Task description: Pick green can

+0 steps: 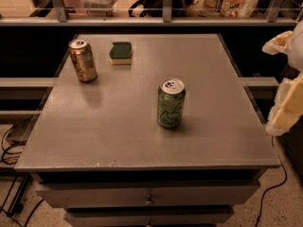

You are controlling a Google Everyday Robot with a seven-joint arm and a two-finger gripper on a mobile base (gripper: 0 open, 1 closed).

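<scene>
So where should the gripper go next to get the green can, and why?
Probably left, in over the table toward the green can. The gripper hangs beyond the table's right edge, well apart from the can, which stands upright near the middle with nothing close beside it.

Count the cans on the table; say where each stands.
2. The green can stands near the middle of the table; the brown can stands by its far left corner. None seems hidden. The gripper hangs beyond the table's right edge.
</scene>
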